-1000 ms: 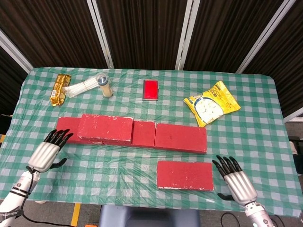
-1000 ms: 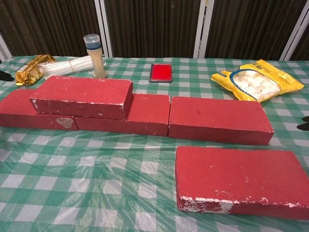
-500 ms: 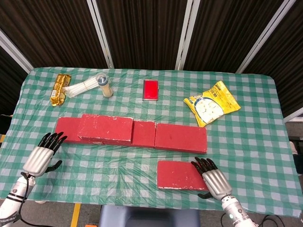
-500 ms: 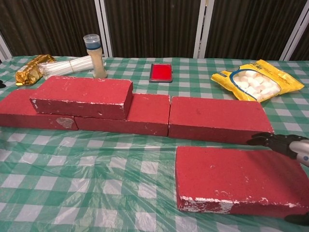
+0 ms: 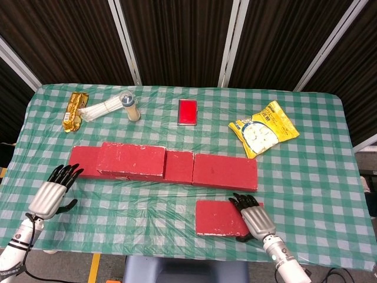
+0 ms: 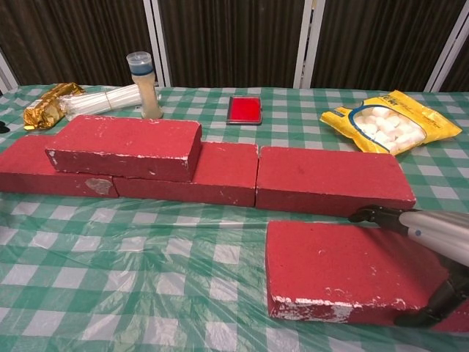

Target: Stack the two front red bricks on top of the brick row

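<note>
The row of flat red bricks (image 5: 194,170) lay just beyond the right fingertips, one brick (image 5: 131,159) already stacked on it; the loose front red brick (image 5: 218,217) sat under the right hand (image 5: 252,217), fingers extended over its top, thumb below, seemingly to grasp it; the left hand (image 5: 53,191) hovered apart, fingers extended, holding nothing.

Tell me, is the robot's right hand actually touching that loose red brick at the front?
Touching. In the chest view the right hand lies over the front brick, with its thumb against the near edge; the head view shows it covering the brick's right end.
</note>
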Controlling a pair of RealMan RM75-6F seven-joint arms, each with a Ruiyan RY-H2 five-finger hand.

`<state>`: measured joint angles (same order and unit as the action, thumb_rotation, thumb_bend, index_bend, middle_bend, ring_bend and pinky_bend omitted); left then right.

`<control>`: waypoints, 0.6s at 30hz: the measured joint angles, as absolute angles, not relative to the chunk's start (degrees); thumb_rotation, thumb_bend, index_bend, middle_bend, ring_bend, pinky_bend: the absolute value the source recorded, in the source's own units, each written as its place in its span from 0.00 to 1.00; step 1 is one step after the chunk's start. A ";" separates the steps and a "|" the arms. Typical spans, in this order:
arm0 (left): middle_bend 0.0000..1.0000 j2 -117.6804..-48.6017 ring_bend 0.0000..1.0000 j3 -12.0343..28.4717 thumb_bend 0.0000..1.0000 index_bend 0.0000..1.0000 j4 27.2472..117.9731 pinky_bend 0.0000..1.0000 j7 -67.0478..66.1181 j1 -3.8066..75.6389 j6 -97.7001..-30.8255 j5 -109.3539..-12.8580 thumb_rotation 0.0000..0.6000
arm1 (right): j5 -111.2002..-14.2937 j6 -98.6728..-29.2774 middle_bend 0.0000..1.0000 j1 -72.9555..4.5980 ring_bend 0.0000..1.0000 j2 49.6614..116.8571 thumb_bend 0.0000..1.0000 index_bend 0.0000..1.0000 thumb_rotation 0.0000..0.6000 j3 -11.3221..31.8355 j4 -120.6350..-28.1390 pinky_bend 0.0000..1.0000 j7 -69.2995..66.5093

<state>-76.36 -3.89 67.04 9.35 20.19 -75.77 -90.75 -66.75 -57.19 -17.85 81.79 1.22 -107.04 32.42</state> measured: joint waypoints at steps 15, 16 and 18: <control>0.00 -76.54 0.00 -3.32 0.31 0.00 66.62 0.01 9.85 20.33 -74.46 -90.77 1.00 | -62.31 -59.40 0.33 -20.25 0.27 82.83 0.14 0.43 0.96 0.81 -107.94 0.43 34.82; 0.00 -76.54 0.00 -3.25 0.31 0.00 66.64 0.01 9.84 20.31 -74.46 -90.77 1.00 | -62.00 -59.65 0.34 -20.30 0.28 82.79 0.14 0.44 0.98 0.79 -108.07 0.44 34.83; 0.00 -76.53 0.00 -3.21 0.31 0.00 66.72 0.01 9.74 20.24 -74.51 -90.87 1.00 | -61.15 -60.02 0.34 -20.52 0.28 82.60 0.14 0.45 1.00 0.72 -108.49 0.45 34.77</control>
<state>-76.53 -3.21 66.72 9.74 20.24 -74.51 -90.87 -61.15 -60.02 -20.52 82.60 0.72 -108.49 34.77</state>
